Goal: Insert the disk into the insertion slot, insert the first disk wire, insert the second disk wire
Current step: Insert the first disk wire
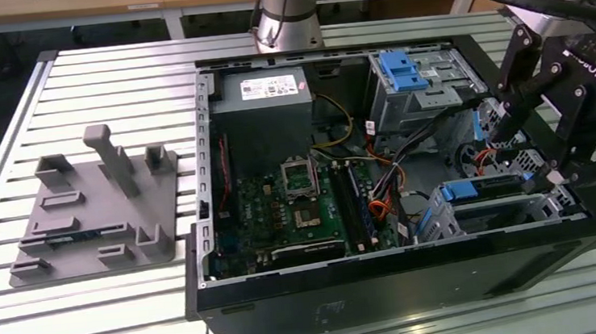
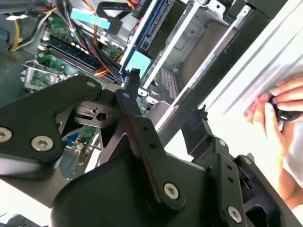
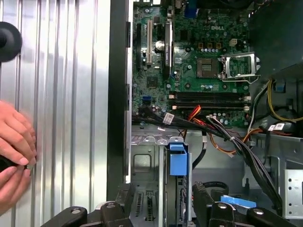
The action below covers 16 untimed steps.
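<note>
Across the exterior view from its left, a grey slotted fixture (image 1: 97,209) sits on the slatted bench (image 1: 106,70), apart from the open computer case (image 1: 394,276). Inside the case I see the power supply (image 1: 259,89), then the motherboard (image 1: 301,207), then the taller cage with the big blue latch (image 1: 403,69). Further to that view's right the disk (image 1: 462,191) lies in the insertion slot (image 1: 518,211), its blue end toward the motherboard. I judge it seated or nearly so, though I cannot tell how deep it sits. In the first wrist view a bundle of cables (image 3: 236,146) runs just beside the cage; whether any is plugged into the drive I cannot tell.

My pincer (image 1: 527,161) hangs over that corner, spread wide with nothing in it. In the first wrist view its fingertips (image 3: 201,198) stand either side of the blue tab (image 3: 178,161), apparently not touching it. A person's two hands hold a small black object outside the case wall.

I expect the disk to be stiff, dense for its size and sensitive to knocks, while its plastic carrier probably flexes a little. The long carrier edges or the tab look like the safe holds, not the labelled face
</note>
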Each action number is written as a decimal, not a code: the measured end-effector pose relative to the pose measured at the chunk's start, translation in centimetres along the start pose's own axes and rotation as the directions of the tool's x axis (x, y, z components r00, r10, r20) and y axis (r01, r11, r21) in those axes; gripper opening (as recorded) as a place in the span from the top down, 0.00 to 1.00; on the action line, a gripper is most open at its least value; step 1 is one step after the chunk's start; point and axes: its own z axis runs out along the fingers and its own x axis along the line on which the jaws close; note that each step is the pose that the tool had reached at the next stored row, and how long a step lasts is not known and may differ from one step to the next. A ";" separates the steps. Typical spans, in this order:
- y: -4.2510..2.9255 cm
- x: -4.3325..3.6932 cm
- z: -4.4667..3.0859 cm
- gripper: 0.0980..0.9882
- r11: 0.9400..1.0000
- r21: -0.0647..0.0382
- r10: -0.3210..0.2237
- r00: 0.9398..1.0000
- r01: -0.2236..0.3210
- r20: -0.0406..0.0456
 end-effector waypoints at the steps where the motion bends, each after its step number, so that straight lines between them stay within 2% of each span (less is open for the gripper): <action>1: -0.04 -0.32 0.01 0.40 1.000 0.000 0.000 1.000 0.000 -0.005; 4: -0.37 -1.02 0.05 0.40 1.000 0.000 0.001 1.000 -0.001 -0.016; 12: -1.76 -2.18 0.21 0.40 1.000 -0.002 0.002 0.998 -0.003 -0.058; 16: -2.47 -3.14 0.32 0.40 1.000 -0.001 0.003 0.998 -0.003 -0.070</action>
